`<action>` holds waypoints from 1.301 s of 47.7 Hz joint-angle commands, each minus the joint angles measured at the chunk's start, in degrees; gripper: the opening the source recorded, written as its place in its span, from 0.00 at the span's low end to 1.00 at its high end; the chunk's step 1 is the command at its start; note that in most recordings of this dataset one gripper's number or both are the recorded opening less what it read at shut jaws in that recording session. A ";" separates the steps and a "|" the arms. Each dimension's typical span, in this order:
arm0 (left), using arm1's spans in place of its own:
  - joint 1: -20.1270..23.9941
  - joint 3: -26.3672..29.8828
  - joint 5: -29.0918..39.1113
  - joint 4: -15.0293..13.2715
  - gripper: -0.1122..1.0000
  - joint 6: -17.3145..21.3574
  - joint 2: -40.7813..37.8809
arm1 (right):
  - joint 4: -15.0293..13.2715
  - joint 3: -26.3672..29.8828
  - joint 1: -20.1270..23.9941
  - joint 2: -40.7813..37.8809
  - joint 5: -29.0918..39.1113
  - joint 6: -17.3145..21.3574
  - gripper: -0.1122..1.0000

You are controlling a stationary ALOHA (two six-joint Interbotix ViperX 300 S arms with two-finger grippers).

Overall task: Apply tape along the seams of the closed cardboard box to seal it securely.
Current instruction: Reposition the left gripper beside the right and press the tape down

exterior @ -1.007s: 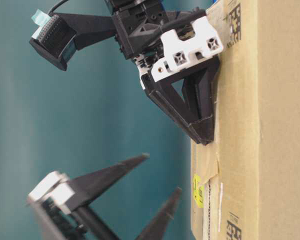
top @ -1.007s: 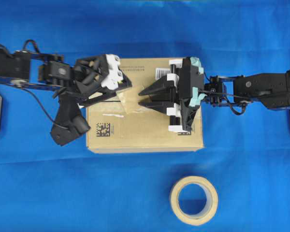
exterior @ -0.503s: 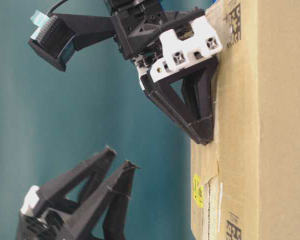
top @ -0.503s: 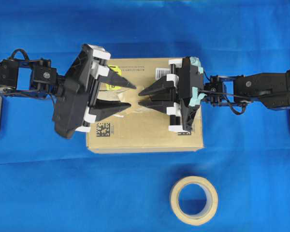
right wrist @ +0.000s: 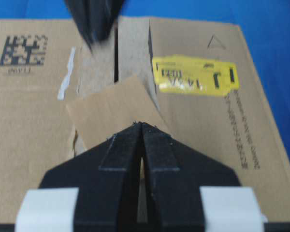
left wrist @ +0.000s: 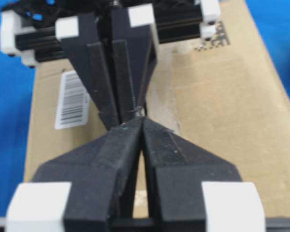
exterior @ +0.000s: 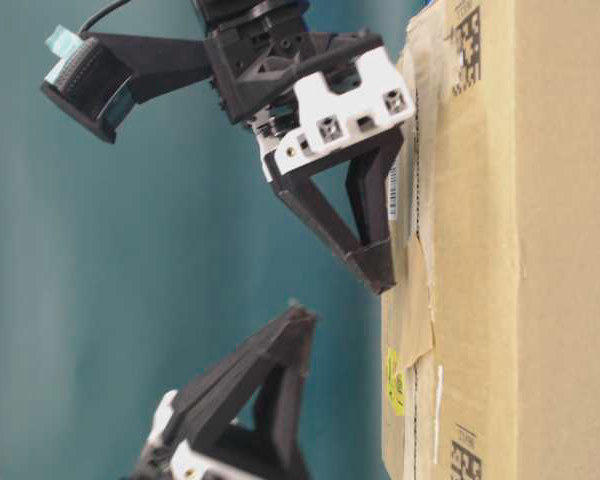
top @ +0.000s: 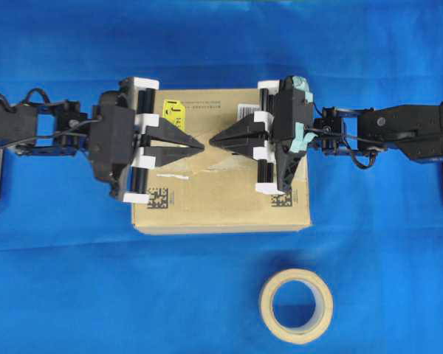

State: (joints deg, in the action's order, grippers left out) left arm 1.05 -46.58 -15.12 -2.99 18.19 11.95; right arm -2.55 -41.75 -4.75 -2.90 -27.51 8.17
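The box (top: 221, 177) sits mid-bench with the tape (right wrist: 113, 113) lying crooked across its seam (right wrist: 116, 53), a roll (top: 296, 304) at its 5 o'clock. Both grippers are clenched and empty. The left gripper (top: 199, 145) reaches in from 9 o'clock and the right gripper (top: 213, 140) from 3, tips almost meeting over the tape.

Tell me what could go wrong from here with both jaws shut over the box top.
1. The tape lies skewed across the seam, one corner looking raised; pressed like this it may seal crooked or crease.
2. The left gripper and right gripper point tip to tip, almost touching above the cardboard box; further advance could make them collide.
3. The tape covers only a short stretch, so most of the seam remains unsealed.
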 commanded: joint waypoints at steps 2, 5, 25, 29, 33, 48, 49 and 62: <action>0.00 1.05 -2.55 0.09 0.10 -0.09 -1.76 | 0.18 2.29 -0.18 1.05 -0.44 -0.09 0.10; -0.09 1.58 -2.72 0.09 0.10 -0.09 -3.16 | 0.18 3.16 -0.26 0.53 -0.35 -0.09 0.10; 0.35 1.85 -2.46 -0.18 0.10 -0.26 -7.91 | -0.09 5.19 -0.09 -1.93 2.37 -0.18 0.10; 0.70 1.58 -2.20 -0.26 0.10 -0.26 -8.26 | -0.18 5.19 0.09 -2.72 2.46 -0.09 0.10; 1.14 1.14 -1.93 -0.26 0.10 -0.26 -8.61 | -0.18 5.10 0.18 -3.34 2.64 0.18 0.10; 3.34 -2.37 -1.23 -0.26 0.10 -0.18 -7.38 | 0.09 2.90 0.18 -2.55 3.96 0.44 0.10; 3.34 -2.46 -1.14 -0.26 0.10 -0.26 -7.29 | 0.09 2.64 0.18 -2.37 4.04 0.44 0.10; 3.69 -5.80 -0.97 -0.26 0.10 -0.18 -5.19 | 1.41 -2.11 0.18 1.23 3.87 0.62 0.10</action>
State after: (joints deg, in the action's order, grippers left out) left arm 4.04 -51.42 -16.52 -3.08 18.02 5.54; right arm -1.85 -42.89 -4.66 -3.96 -23.73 8.61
